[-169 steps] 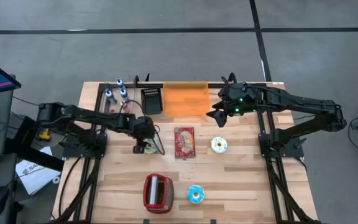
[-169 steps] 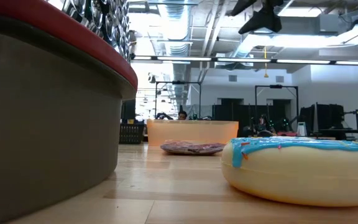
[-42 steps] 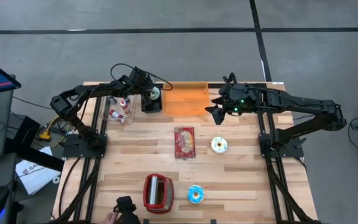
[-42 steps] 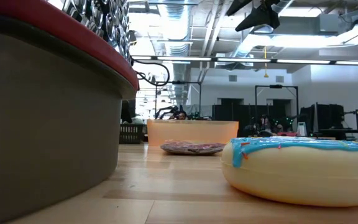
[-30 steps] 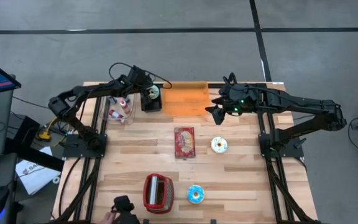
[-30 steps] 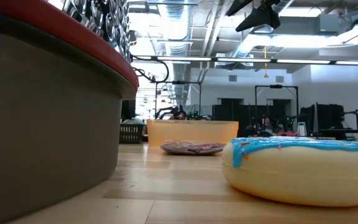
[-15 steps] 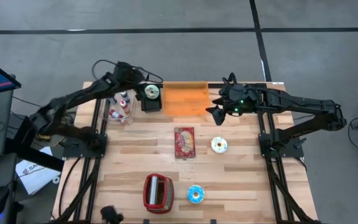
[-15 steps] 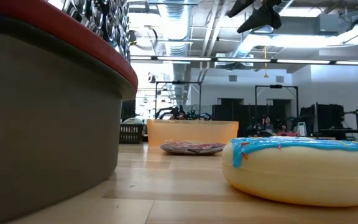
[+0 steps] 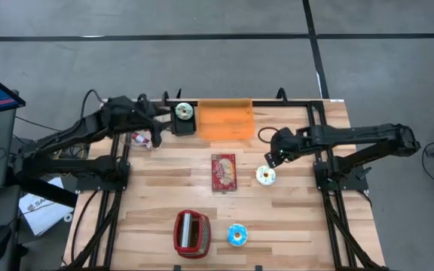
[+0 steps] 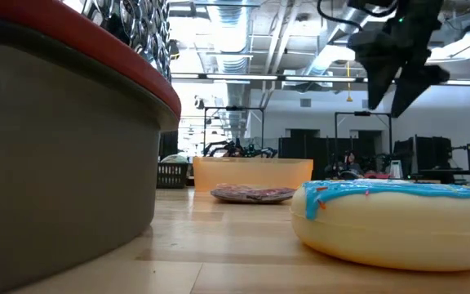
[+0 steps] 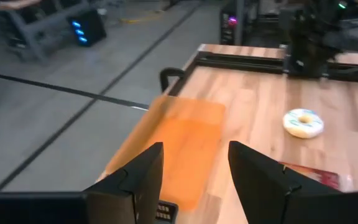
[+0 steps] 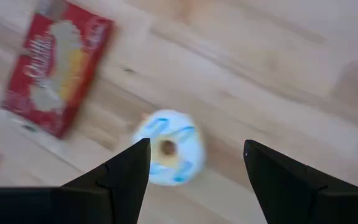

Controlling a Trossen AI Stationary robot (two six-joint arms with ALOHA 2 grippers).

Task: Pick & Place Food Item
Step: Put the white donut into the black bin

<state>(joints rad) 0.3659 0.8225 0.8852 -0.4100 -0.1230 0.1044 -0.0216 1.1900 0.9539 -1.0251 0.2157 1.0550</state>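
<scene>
The right gripper is now found lower and nearer the table's middle than half a second ago, when it was held up beside the orange bin; it is poised just above the white donut with light-blue icing, which lies on the wooden table to the right of the red packet. In the right wrist view the fingers are seen spread wide with nothing between them, and the donut is framed in the gap below them, untouched. In the low view the same gripper has come into sight at the upper right, where before only a part of it showed higher up.

The left gripper has been drawn back toward the table's left edge, away from the black rack. A green-iced donut is left resting on that rack, just beside the bin, where it was already seen half a second ago. In the left wrist view the fingers are parted and empty.

The rest is unchanged: the red-rimmed container and the blue-iced donut are still at the near edge, and the packet has not been shifted. In the low view the blue-iced donut fills the foreground beside the container.
</scene>
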